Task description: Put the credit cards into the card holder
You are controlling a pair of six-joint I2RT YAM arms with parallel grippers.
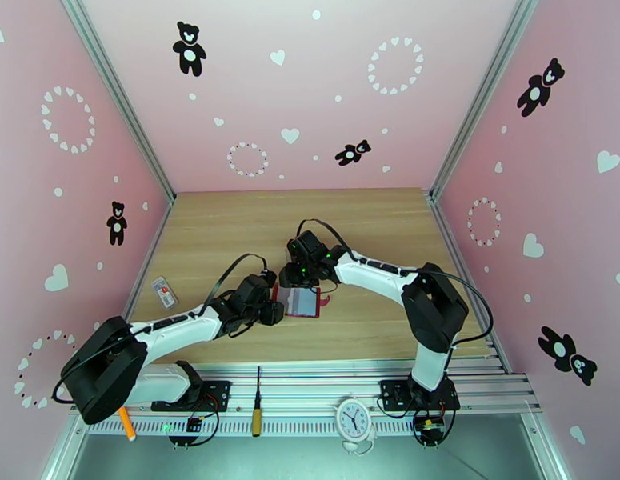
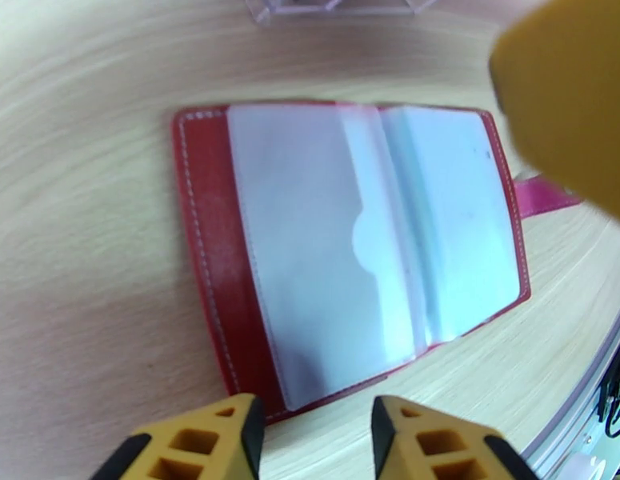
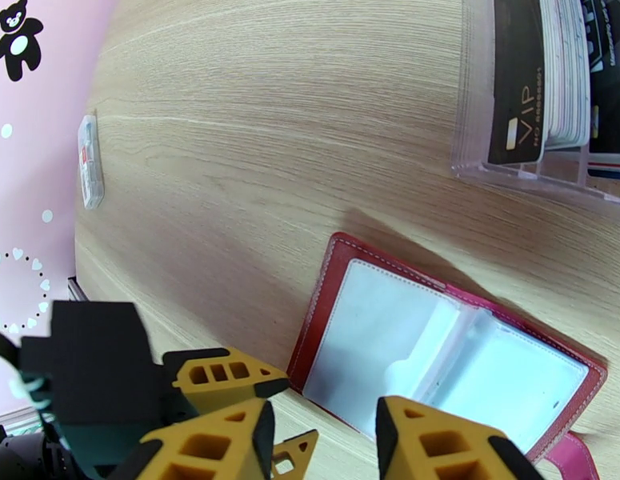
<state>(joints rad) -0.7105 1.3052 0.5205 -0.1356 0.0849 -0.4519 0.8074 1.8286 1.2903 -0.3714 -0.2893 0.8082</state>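
The card holder [image 1: 303, 302] is a dark-red wallet lying open and flat on the table, its clear pockets [image 2: 350, 234] facing up and looking empty. My left gripper [image 2: 318, 434] hovers open just off the wallet's near edge, nothing between its yellow fingers [image 2: 230, 442]. My right gripper [image 3: 322, 442] stands open over the opposite side of the card holder [image 3: 438, 362], also empty. The credit cards stand upright in a clear slotted rack [image 3: 478, 166] beyond the wallet: a black VIP card [image 3: 514, 82] and white ones [image 3: 566, 74]. From above, left gripper [image 1: 274, 310] and right gripper [image 1: 294, 275] flank the wallet.
A small white-and-red packet [image 1: 164, 292] lies near the left wall. A screwdriver [image 1: 256, 410], a small clock [image 1: 354, 418] and an orange marker [image 1: 126, 423] rest on the metal rail in front of the table. Pink walls close three sides.
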